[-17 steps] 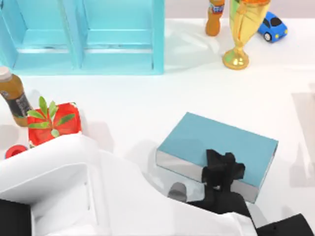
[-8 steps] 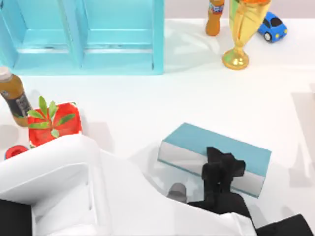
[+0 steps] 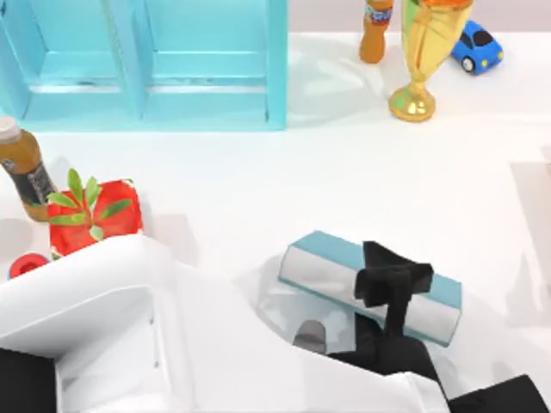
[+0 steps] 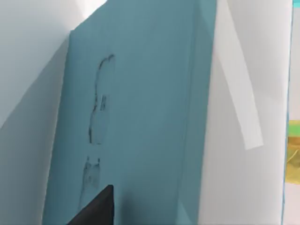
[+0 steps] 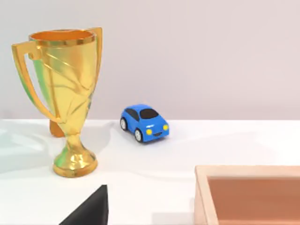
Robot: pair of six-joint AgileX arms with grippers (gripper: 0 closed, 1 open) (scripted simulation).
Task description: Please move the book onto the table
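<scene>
Clamping left gripper (image 3: pixel 392 280) jaws on teal book (image 3: pixel 331 268) tilted on edge at table (image 3: pixel 284 181) 5 o'clock, needing slow lowering w/ firm grip til flat; right arm parked, jaw state can't tell.

The top camera looks down at a slant at the tabletop (image 3: pixel 344 172). The left wrist camera sits very close to the book (image 4: pixel 136 117). The right wrist camera looks far across at the trophy (image 5: pixel 65 98), which the top camera sees too.
</scene>
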